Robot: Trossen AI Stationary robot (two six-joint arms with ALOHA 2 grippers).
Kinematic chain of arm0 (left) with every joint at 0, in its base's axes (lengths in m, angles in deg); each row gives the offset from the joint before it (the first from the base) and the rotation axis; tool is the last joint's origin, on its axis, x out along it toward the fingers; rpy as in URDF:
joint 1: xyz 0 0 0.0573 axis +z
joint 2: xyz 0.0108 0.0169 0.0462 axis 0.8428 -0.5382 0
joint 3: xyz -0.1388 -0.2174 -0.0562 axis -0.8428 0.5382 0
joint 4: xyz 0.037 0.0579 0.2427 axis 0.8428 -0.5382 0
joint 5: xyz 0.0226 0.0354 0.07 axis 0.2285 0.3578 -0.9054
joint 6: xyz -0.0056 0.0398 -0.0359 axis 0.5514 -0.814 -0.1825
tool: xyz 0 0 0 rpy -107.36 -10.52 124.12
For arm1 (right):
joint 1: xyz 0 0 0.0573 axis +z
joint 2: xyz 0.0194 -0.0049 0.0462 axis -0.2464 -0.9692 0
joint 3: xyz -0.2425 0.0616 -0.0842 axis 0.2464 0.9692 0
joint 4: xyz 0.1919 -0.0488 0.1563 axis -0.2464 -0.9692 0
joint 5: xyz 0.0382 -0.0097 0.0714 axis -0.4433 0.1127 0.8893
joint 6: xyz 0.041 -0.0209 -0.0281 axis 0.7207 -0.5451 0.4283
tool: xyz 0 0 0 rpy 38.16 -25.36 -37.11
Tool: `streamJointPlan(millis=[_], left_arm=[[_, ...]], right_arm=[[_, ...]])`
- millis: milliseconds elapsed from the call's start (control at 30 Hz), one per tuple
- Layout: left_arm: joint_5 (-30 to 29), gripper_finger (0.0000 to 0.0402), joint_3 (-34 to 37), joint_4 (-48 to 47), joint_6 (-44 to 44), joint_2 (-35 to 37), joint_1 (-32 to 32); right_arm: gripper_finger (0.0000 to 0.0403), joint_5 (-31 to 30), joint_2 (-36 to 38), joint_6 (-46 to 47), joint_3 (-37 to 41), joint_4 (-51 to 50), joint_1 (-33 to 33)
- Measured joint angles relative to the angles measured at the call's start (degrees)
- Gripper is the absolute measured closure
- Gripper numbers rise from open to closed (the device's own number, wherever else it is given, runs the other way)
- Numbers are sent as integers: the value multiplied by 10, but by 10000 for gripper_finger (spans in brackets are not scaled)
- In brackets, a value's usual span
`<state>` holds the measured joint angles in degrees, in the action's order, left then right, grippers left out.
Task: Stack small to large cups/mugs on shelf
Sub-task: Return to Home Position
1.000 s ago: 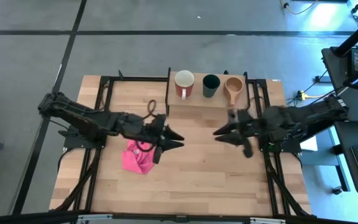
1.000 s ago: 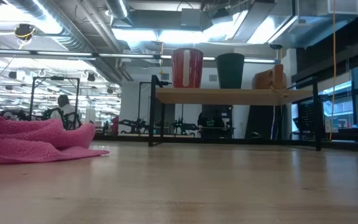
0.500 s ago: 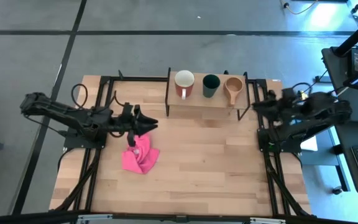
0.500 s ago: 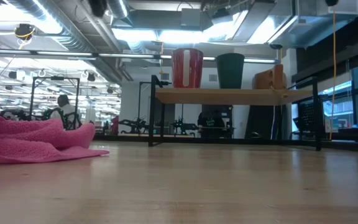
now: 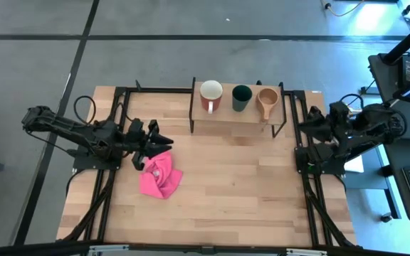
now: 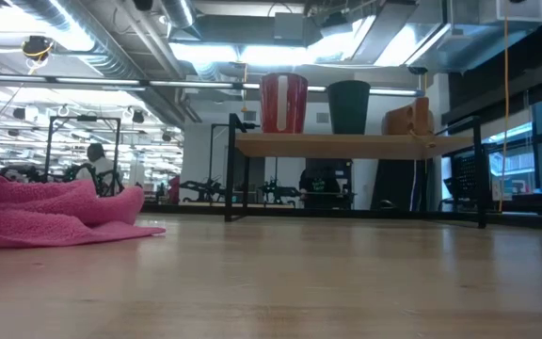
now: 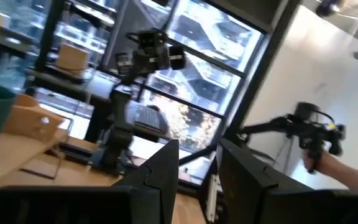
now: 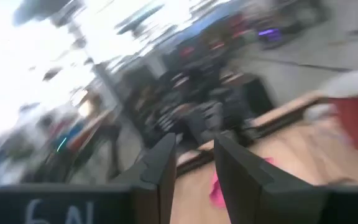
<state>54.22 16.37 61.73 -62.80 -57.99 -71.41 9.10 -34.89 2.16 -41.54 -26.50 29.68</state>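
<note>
Three cups stand on their bases in a row on the shelf's board (image 5: 237,114): a red mug (image 5: 211,95) on the left, a dark green cup (image 5: 241,97) in the middle, and a tan wooden cup (image 5: 266,99) with its handle toward the near edge. The low view shows the red mug (image 6: 283,103), green cup (image 6: 348,106) and wooden cup (image 6: 408,117) on the board (image 6: 346,145). My left gripper (image 5: 161,137) is open and empty, left of the shelf, above the pink cloth's far edge. My right gripper (image 5: 312,124) is open and empty at the table's right edge.
A crumpled pink cloth (image 5: 160,176) lies on the tabletop left of centre, also in the low view (image 6: 45,212). The shelf's black legs (image 6: 231,169) stand at the table's far edge. Black frame rails (image 5: 305,178) run along both sides of the table.
Both arms have drawn back from the table's middle. My left gripper has gone toward the table's left edge and my right gripper toward the right edge and a little farther. The cups and the cloth have stayed put.
</note>
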Motion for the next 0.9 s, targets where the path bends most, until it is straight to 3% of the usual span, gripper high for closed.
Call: streamJointPlan(millis=[167, 300, 467, 567, 900], left_arm=[[95, 296, 0, 17, -18, 0, 2], [109, 298, 28, 51, -50, -1, 4], [157, 299, 96, 190, -73, -6, 10], [182, 297, 139, 251, -67, 0, 31], [235, 299, 204, 245, -26, 32, 142]], right_arm=[[292, 109, -19, -57, 3, 36, 0], [292, 124, -24, -90, 60, 113, 0], [292, 155, -16, -123, 158, 221, 0], [292, 160, 10, -126, 188, 204, 0], [292, 120, 162, -137, 197, 111, 0]])
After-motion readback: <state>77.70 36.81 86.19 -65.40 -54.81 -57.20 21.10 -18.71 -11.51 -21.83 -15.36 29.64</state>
